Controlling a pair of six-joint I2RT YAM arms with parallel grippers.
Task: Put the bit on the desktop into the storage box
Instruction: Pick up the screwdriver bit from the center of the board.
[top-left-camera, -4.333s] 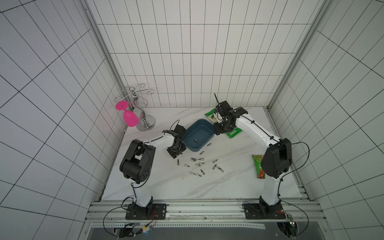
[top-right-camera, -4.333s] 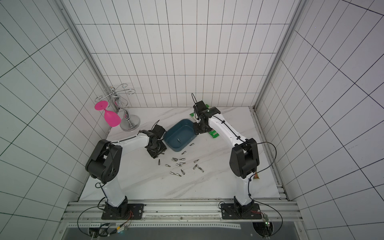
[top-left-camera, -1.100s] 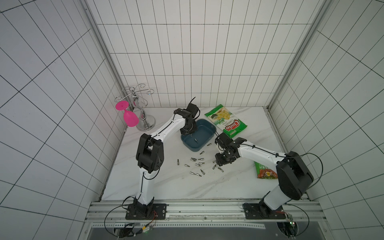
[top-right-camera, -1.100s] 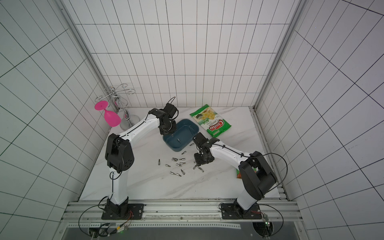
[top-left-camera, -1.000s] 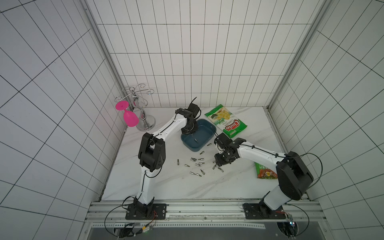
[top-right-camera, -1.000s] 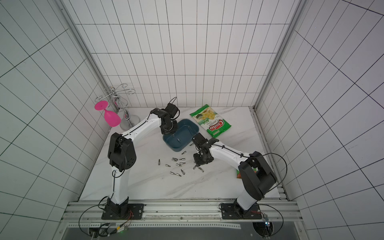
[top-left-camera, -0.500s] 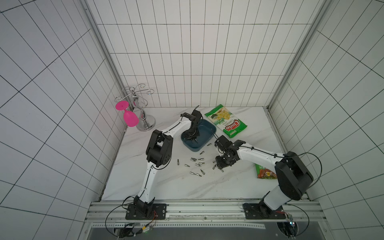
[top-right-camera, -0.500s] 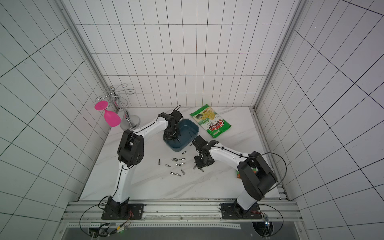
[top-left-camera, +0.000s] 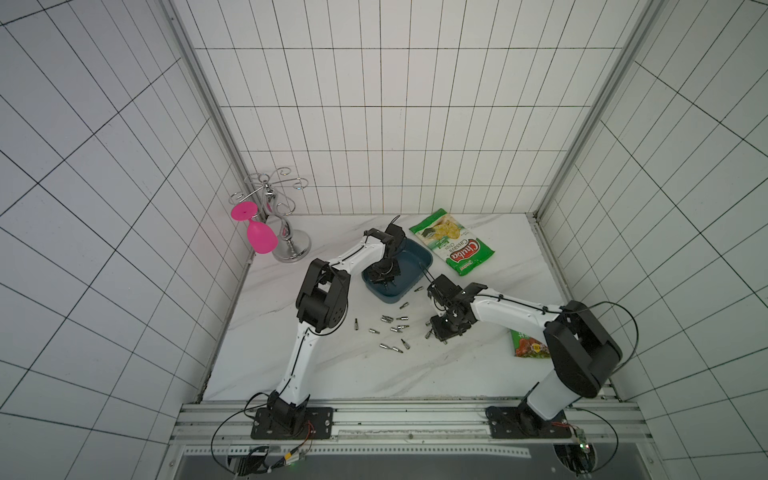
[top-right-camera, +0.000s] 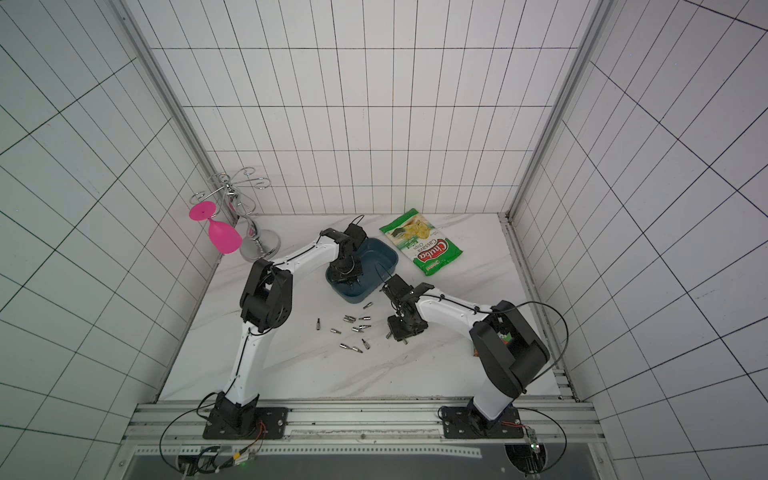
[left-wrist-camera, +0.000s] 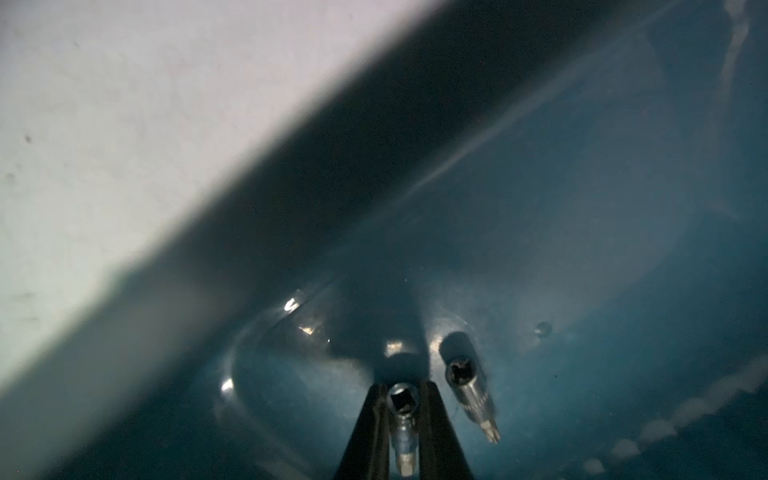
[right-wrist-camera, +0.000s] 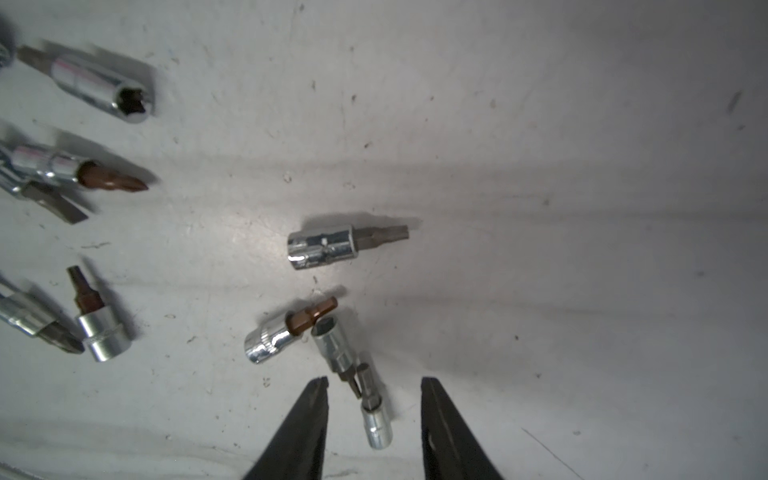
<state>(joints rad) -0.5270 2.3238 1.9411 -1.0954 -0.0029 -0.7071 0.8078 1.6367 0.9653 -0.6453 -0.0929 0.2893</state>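
The storage box (top-left-camera: 417, 266) (top-right-camera: 382, 257) is a dark teal tub at the middle back of the desktop (top-left-camera: 374, 374). My left gripper (top-left-camera: 384, 276) (left-wrist-camera: 403, 390) reaches down inside it, shut on a silver bit (left-wrist-camera: 404, 428). A second bit (left-wrist-camera: 471, 386) lies on the box floor beside it. Several more bits (top-left-camera: 392, 328) (top-right-camera: 355, 328) are scattered on the desktop in front of the box. My right gripper (top-left-camera: 442, 336) (right-wrist-camera: 374, 380) is low at the right of that scatter. It is open, with a small silver bit (right-wrist-camera: 376, 424) lying between its fingers, neither finger touching it.
A green chips bag (top-left-camera: 453, 247) lies right of the box. At the back left a chrome rack (top-left-camera: 286, 245) holds a pink glass (top-left-camera: 259, 237). A red-green packet (top-left-camera: 528, 343) lies partly under my right arm. Tiled walls close in three sides.
My left gripper has moved from the desktop left of the box down into the box, now holding a bit. My right gripper has sunk toward the bits and its jaws have narrowed.
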